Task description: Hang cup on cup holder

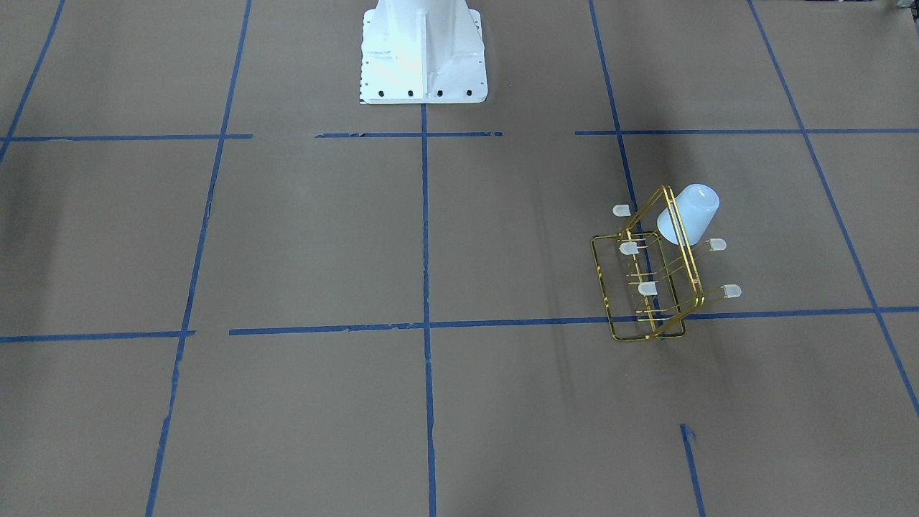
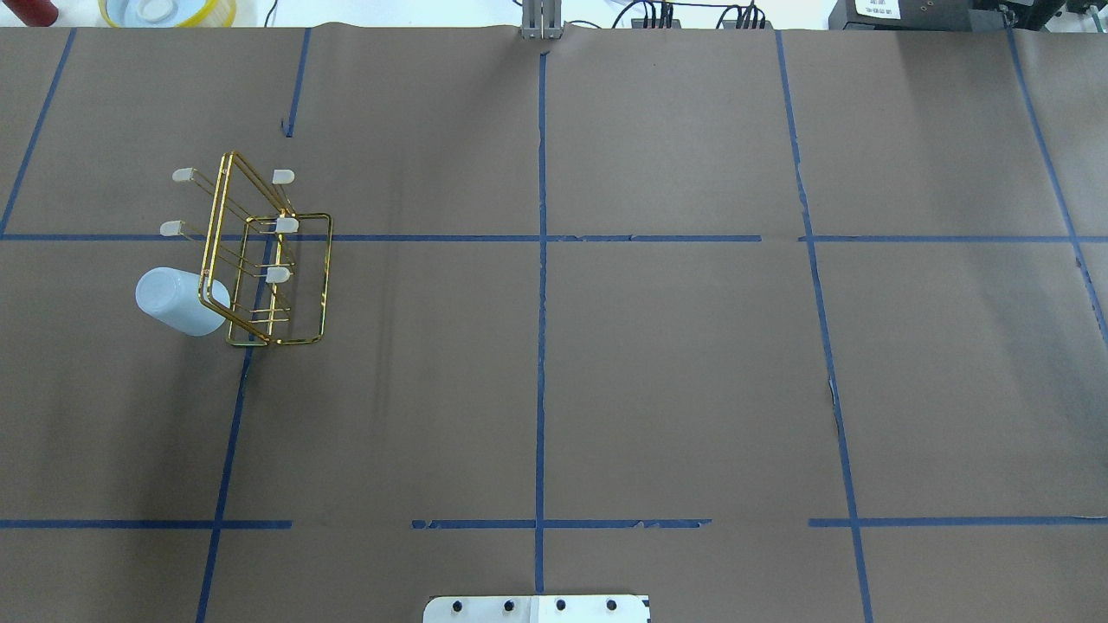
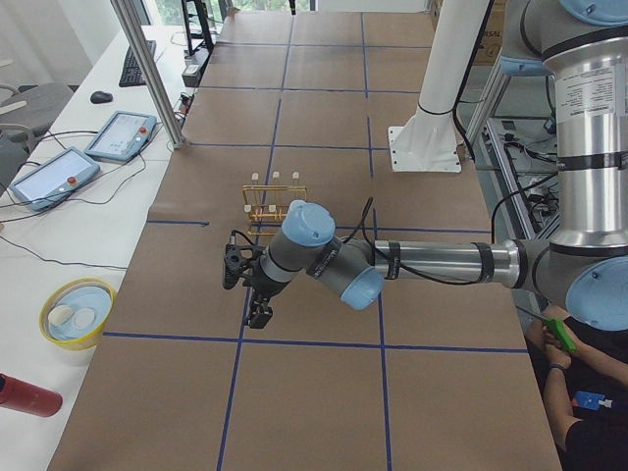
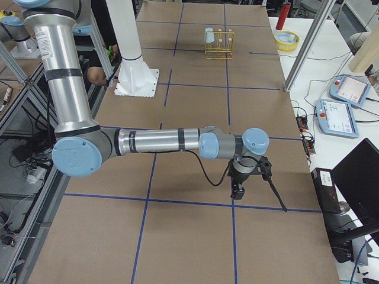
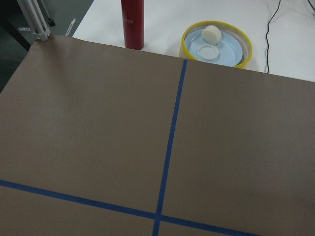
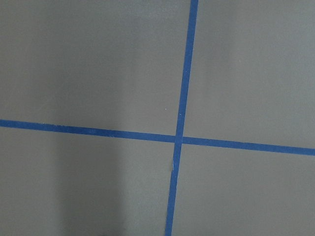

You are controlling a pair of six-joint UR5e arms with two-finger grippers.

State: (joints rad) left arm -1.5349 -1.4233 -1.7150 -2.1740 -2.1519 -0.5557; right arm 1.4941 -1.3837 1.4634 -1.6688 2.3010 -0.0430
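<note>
The pale blue-white cup (image 1: 688,213) sits on one outer prong of the gold wire cup holder (image 1: 687,258), tilted, with its closed end pointing away from the frame. Both also show in the overhead view, cup (image 2: 177,301) and holder (image 2: 330,277), on the robot's left side. The left gripper (image 3: 251,294) shows only in the exterior left view, high over the paper and well short of the holder (image 3: 273,196). The right gripper (image 4: 238,188) shows only in the exterior right view, far from the holder (image 4: 219,47). Both grippers are open.
The white robot base (image 1: 422,50) stands at the table's middle edge. A yellow-rimmed bowl (image 5: 216,42) and a red bottle (image 5: 133,22) sit on the white bench past the paper's end. An aluminium post (image 3: 147,69) and tablets (image 3: 51,177) line the far side.
</note>
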